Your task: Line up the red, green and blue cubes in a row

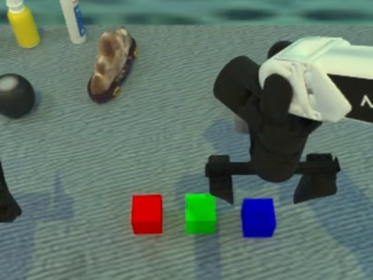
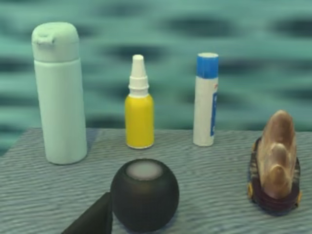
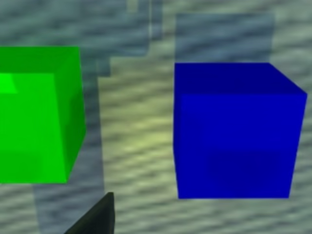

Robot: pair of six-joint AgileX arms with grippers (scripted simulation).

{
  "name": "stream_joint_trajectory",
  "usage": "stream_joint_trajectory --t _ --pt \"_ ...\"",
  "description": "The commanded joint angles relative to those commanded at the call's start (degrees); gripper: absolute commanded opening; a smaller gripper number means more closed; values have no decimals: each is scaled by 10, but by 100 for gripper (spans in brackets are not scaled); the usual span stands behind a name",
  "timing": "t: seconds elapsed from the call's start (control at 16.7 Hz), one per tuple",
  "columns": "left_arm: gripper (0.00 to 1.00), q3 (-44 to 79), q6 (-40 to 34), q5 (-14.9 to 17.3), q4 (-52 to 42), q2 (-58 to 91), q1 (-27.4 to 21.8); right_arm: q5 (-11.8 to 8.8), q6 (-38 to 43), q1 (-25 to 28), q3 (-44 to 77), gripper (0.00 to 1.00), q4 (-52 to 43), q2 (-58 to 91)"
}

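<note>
Top view: the red cube (image 1: 147, 214), green cube (image 1: 200, 213) and blue cube (image 1: 258, 217) sit in a row near the front edge of the table (image 1: 175, 146), evenly spaced and apart from one another, red at the left, blue at the right. My right pincer (image 1: 272, 186) hangs just behind the blue cube, fingers spread wide and holding nothing. My left arm (image 1: 6, 198) is parked at the left edge; only one of its fingertips is in sight, so I cannot tell their state. A shoe (image 1: 112, 64), a black ball (image 1: 14, 94), a yellow bottle (image 1: 23, 24) and a white tube (image 1: 73, 20) stand at the back, well apart from the cubes. Left wrist view: the same back-row items plus a pale green bottle (image 2: 59, 92); no cube is visible. Right wrist view: green and blue fill the frame, sitting flat and square, not touching. Judgement: the row looks finished; the step now is withdrawal. I would lift straight up with fingers wide, avoiding any sideways sweep, since a fingertip passing low could clip the blue cube and skew the line.
</note>
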Motion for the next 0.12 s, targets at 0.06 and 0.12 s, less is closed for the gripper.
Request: stream_joint_trajectory --t 0.06,0.12 --pt "100 0 0 0 0 0 0 0 -1 0 7 100 -10 -6" --pt "100 0 0 0 0 0 0 0 -1 0 10 100 -15 -9"
